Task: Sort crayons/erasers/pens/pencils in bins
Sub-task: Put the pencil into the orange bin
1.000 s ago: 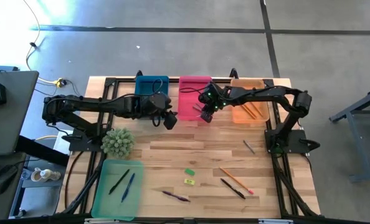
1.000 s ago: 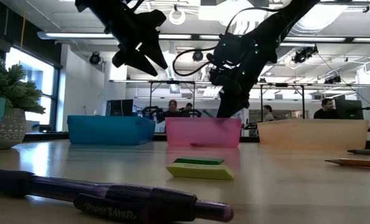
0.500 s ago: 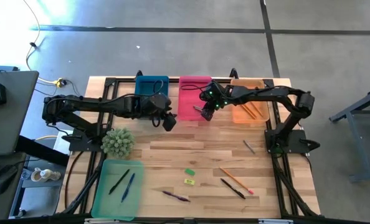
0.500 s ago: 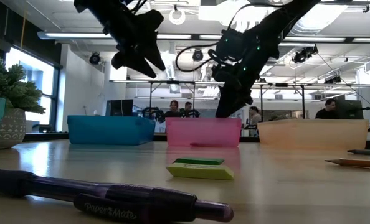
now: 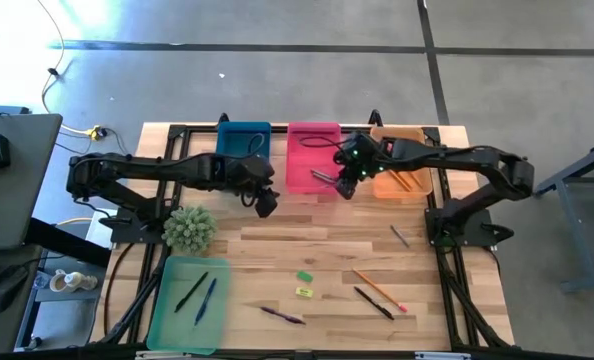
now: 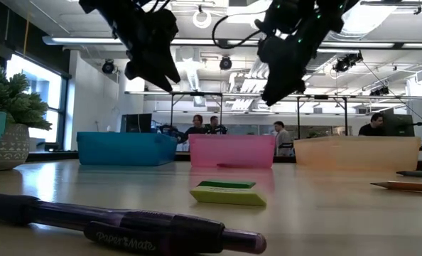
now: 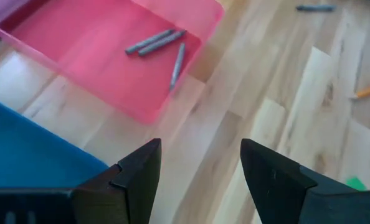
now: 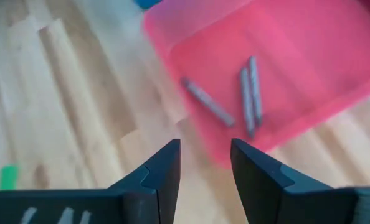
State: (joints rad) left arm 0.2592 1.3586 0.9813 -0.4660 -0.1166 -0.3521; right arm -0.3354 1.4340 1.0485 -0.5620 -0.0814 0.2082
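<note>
Three grey crayons (image 8: 244, 93) lie in the pink bin (image 5: 312, 135). My right gripper (image 8: 205, 144) hangs open and empty above that bin's near right corner (image 5: 345, 188). My left gripper (image 7: 200, 146) hangs open and empty over the bare wood just near of the blue bin (image 5: 243, 138) and the pink one. One more crayon (image 5: 400, 235) lies on the table at the right. A green eraser (image 5: 304, 276) and a yellow eraser (image 5: 303, 292) lie near the front middle. A purple pen (image 5: 282, 316), a black pen (image 5: 373, 303) and a pencil (image 5: 379, 288) lie on the table too.
The orange bin (image 5: 417, 185) at the far right holds pencils. The mint green bin (image 5: 167, 310) at the near left holds two pens. A spiky green plant (image 5: 189, 228) stands at the left, between it and the blue bin.
My right gripper has risen from low over the pink bin and gone a little toward the table's right edge.
</note>
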